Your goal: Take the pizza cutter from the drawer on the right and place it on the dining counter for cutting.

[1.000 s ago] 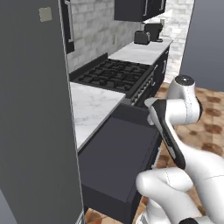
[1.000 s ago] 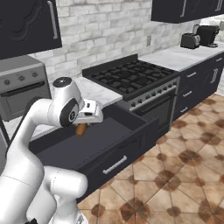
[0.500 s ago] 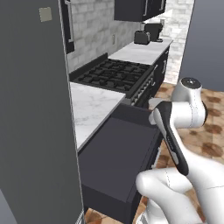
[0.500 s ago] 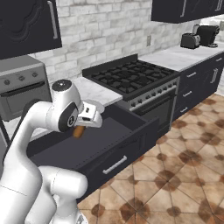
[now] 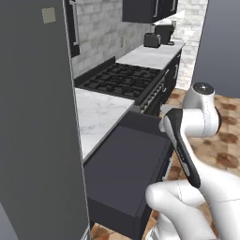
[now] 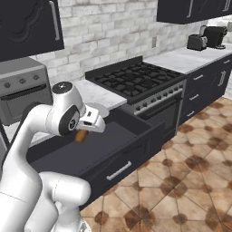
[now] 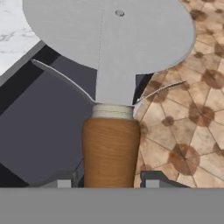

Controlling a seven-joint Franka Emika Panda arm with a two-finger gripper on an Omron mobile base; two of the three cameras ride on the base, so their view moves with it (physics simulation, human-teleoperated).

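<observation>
My gripper point(image 7: 109, 180) is shut on the pizza cutter point(image 7: 110, 148), its orange-brown handle standing between the two fingertips point(image 7: 64, 180). The round silvery wheel point(image 7: 109, 35) points away from the hand. In the right base view the gripper point(image 6: 87, 128) holds the cutter point(image 6: 81, 136) just above the back left part of the open drawer point(image 6: 122, 140). The left base view shows the drawer point(image 5: 126, 159) pulled out below the marble worktop, with the arm beside it. The dining counter is out of view.
A black stove point(image 6: 131, 79) adjoins the short marble worktop point(image 5: 101, 112) behind the drawer. A tall grey fridge point(image 5: 37, 117) stands to the left of it. A toaster and a coffee machine point(image 6: 206, 38) sit on the far counter. Brown tiled floor point(image 6: 181, 172) lies to the right.
The arm's upper joint has swung a little to the right in the left base view. The cutter stays in the grip over the drawer, barely shifted.
</observation>
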